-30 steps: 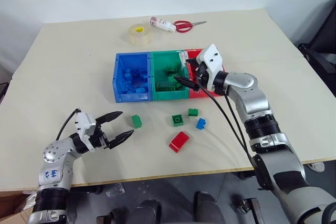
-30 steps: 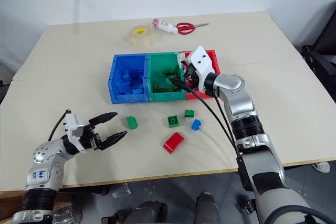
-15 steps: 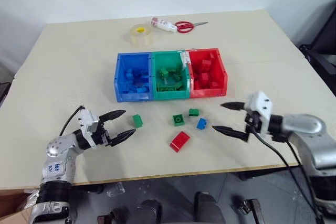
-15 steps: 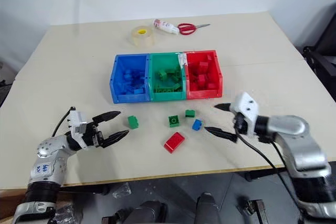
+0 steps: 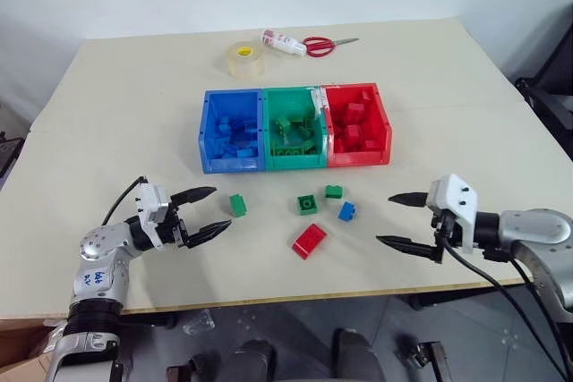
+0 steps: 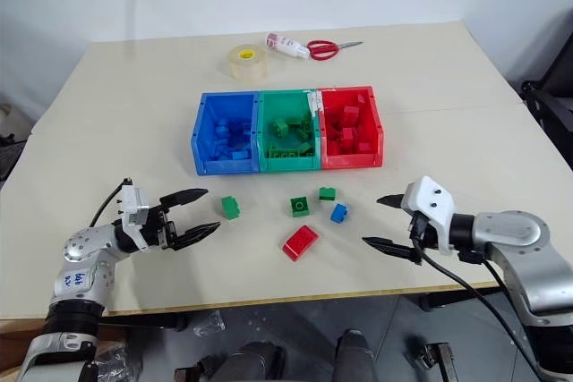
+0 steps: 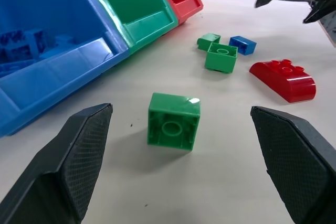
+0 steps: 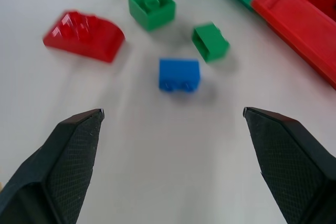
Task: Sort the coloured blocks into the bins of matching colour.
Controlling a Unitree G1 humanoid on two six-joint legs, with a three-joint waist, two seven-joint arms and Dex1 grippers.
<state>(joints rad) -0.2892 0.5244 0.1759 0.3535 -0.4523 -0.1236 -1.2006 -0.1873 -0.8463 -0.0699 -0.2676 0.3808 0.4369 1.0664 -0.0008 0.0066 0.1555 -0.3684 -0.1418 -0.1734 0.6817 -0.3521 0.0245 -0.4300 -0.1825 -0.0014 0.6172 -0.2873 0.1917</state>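
Right gripper (image 5: 400, 220) back from bins (image 5: 295, 162)

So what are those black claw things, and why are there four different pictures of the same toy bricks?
The claws are the grippers of a robot with two arms. Its left gripper and right gripper are both open and hold nothing.

Two pictures come from cameras in the robot's head, looking down at the table. The other two come from a small camera on each wrist, so the black fingers look huge there.

On the table sit three joined bins: a blue bin, a green bin and a red bin, with bricks already inside. Loose in front lie three green bricks, a blue brick and a bigger red brick. Farther back are a tape roll, scissors and a small tube.
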